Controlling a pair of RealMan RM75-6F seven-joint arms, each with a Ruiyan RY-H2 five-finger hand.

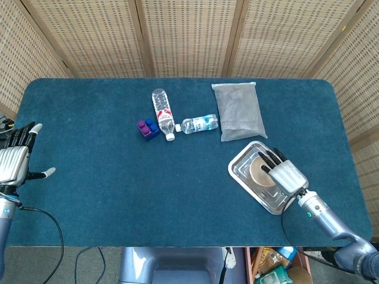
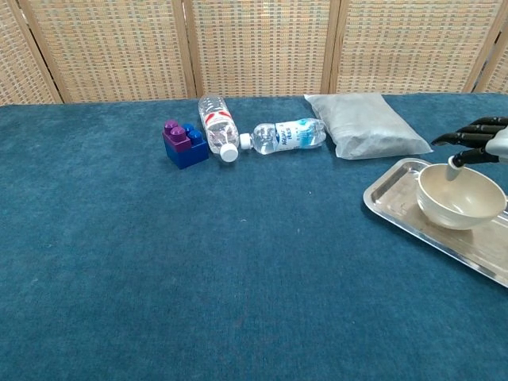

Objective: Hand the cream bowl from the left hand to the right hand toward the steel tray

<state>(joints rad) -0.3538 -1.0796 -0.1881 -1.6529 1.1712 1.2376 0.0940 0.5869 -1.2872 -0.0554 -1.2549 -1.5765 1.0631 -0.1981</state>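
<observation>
From above, head view: the cream bowl (image 1: 259, 171) sits upright in the steel tray (image 1: 244, 175), which lies at an angle near the right front of the blue table (image 1: 106, 195). The right hand (image 1: 285, 176) lies over the bowl's right half, fingers extended across the rim; whether they press on the rim or merely hover cannot be told from this angle. The left hand (image 1: 14, 161) hangs at the table's left edge, fingers spread, holding nothing, well apart from every object. Behind the tray, close to its far corner, lies a grey pouch (image 1: 237, 110). Left of the pouch, a small water bottle (image 1: 198, 124) lies on its side, its cap end toward that of a larger bottle (image 1: 163, 112) with a red label; a toy brick (image 1: 147, 128), blue with purple studs, sits just beside the larger bottle.

Chest view: the cream bowl (image 2: 461, 194) rests in the steel tray (image 2: 394, 202), its inside bare. The right hand (image 2: 479, 139) shows at the frame's right edge, dark fingers reaching over the far rim and one pale fingertip at the rim; contact remains uncertain. Grey pouch (image 2: 363, 124), small water bottle (image 2: 287, 135), larger bottle (image 2: 216, 124) and toy brick (image 2: 184, 144) form a row along the far side, none between bowl and hand. The left hand lies outside this view.
</observation>
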